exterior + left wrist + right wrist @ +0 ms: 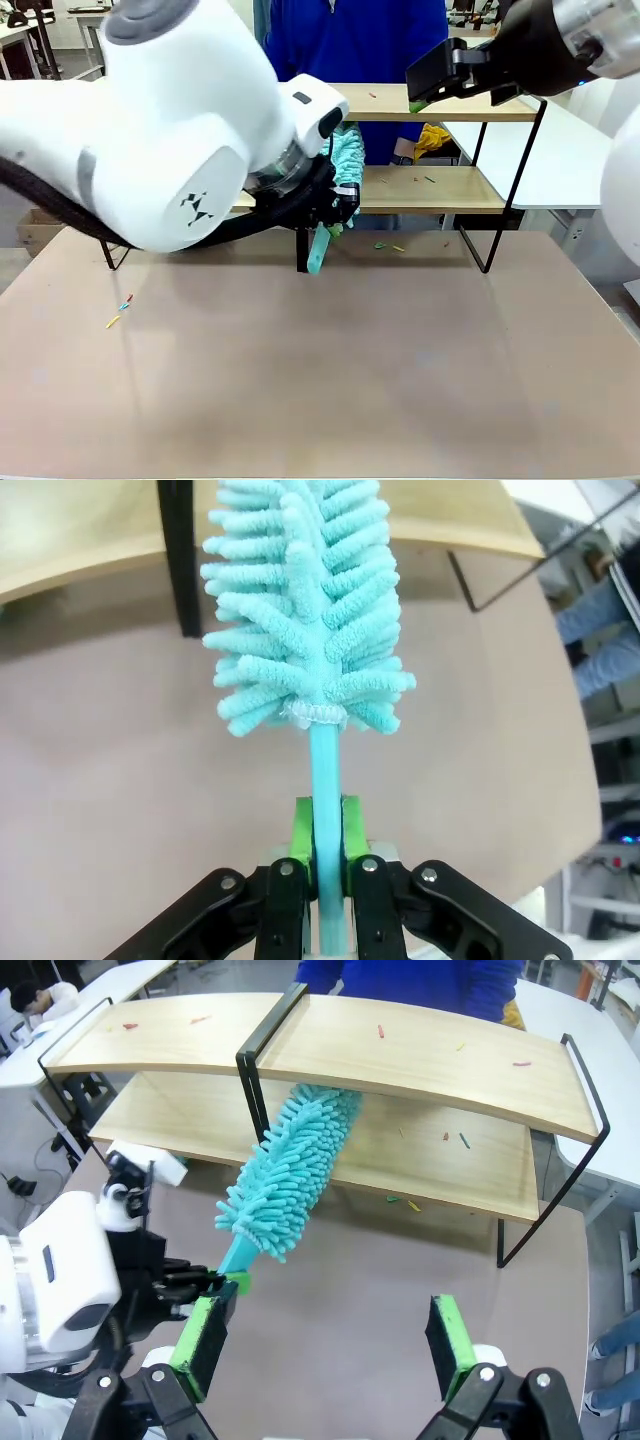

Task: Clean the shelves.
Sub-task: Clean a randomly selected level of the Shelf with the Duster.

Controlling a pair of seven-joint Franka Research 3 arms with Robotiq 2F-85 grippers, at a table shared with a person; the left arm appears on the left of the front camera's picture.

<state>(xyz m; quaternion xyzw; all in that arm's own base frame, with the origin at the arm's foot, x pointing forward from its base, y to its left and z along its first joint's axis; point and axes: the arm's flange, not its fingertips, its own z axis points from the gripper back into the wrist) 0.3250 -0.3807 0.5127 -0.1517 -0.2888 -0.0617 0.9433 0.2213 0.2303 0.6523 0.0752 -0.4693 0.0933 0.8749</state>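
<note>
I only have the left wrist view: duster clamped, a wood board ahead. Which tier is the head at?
Observer: The duster head is inside the shelves, under the top board and over the lower board, beside the central post.
Operator: Any debris up top?
Observer: Yes, small coloured bits lie on the top board, on both sides of the post.
Operator: And the other arm?
Observer: The right end effector is open, holding nothing, in front of the shelves.

Broad beige-brown tabletop (330,390), a white table (585,150) beyond its far right corner.
</note>
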